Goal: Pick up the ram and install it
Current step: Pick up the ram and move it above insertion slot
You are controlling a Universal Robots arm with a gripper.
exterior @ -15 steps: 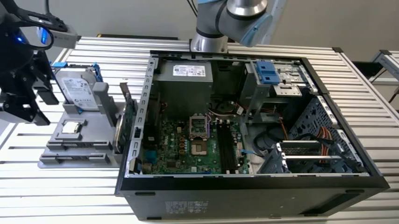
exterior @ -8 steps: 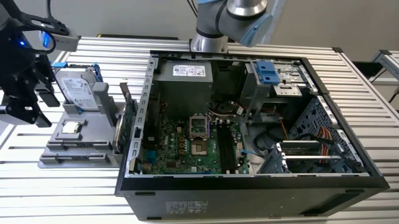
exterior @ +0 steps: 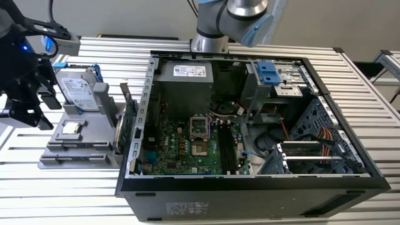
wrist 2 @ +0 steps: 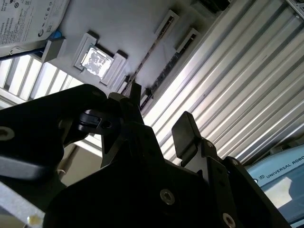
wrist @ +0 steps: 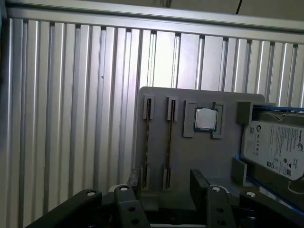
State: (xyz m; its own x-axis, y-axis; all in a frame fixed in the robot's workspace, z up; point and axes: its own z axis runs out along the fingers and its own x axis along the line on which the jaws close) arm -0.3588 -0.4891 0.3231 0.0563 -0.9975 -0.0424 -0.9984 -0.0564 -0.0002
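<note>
A grey holder (wrist: 180,156) lies on the ribbed table, seen in both wrist views and on the exterior view's left (exterior: 81,150). Two narrow slots in it each carry a thin dark strip on edge; I take these for the ram (wrist: 169,142), also seen as ram (wrist 2: 164,73) from the other side. My black gripper (wrist: 166,183) hangs open above the holder's near end, roughly in line with the slots, with nothing between its fingers (wrist 2: 185,133). In the exterior view the gripper (exterior: 44,112) is raised just left of the holder.
The holder also carries a processor chip (wrist: 205,118) and a silver hard drive (wrist: 275,147). A green card (exterior: 125,126) stands between holder and the open computer case (exterior: 250,183). The motherboard (exterior: 187,150) with its long memory slots (exterior: 228,150) lies inside. The arm's base (exterior: 209,42) stands behind the case.
</note>
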